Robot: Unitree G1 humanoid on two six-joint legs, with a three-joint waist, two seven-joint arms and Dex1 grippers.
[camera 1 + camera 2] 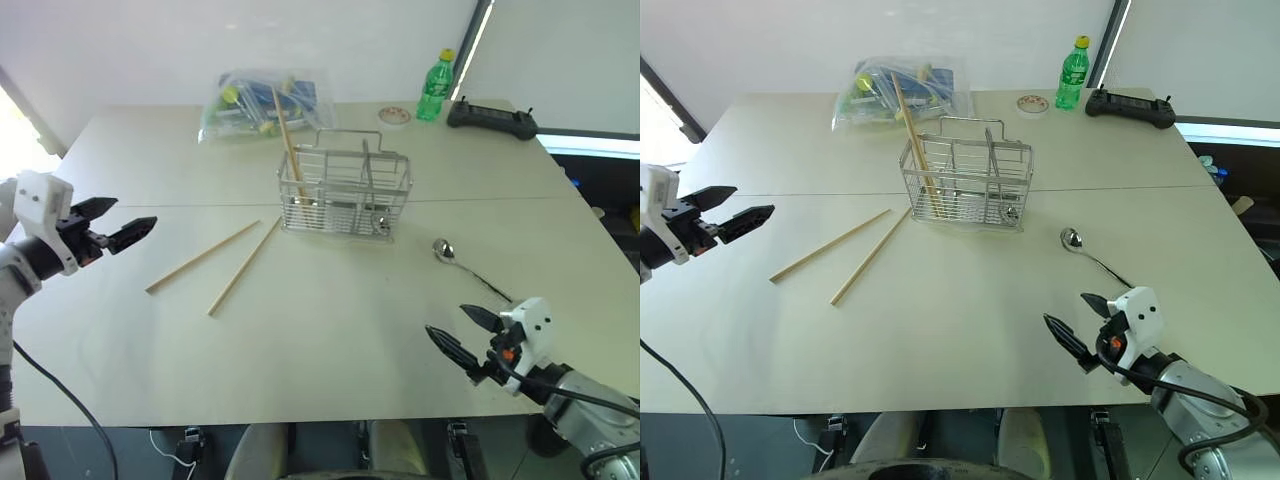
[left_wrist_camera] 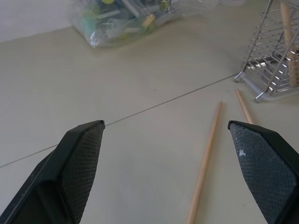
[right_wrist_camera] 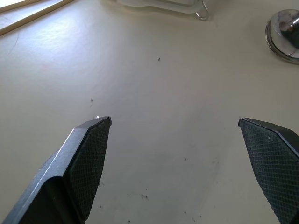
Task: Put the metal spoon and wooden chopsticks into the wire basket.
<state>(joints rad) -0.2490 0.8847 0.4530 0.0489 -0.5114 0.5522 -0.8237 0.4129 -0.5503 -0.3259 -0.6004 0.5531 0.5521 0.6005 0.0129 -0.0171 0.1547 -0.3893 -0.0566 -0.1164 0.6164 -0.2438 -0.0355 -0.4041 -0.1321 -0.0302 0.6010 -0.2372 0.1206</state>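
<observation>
Looking down from the head camera: wire basket (image 1: pixel 345 192) stands mid-table, one stick already upright in its left end; two wooden chopsticks (image 1: pixel 203 256) lie flat on the table (image 1: pixel 300 360) ahead of and right of the left gripper (image 1: pixel 120 226), well apart from its tips. Left fingers spread wide, holding nothing. Metal spoon (image 1: pixel 445 251) lies just beyond the right gripper (image 1: pixel 462 330), bowl toward the basket, handle running back toward the fingers; right fingers also spread wide and empty. Clear bag of coloured items (image 1: pixel 255 100), green bottle (image 1: pixel 435 87) and black controller (image 1: pixel 490 118) sit far behind the basket. Left wrist view: both black fingers (image 2: pixel 74 172) apart, one stick running up between them, the other by the right-hand finger with its end near the basket foot. Right wrist view: fingers (image 3: pixel 79 168) apart over bare table, spoon bowl (image 3: pixel 282 32) beyond the right-hand finger, off the centre line. Risks, as I judge them: sticks are thin and flat on the surface, so closing too high could miss or roll them; closing on both may cross them; spoon sits off-axis, so a straight advance would likely push it aside; a long stick could catch the basket wires on entry
</observation>
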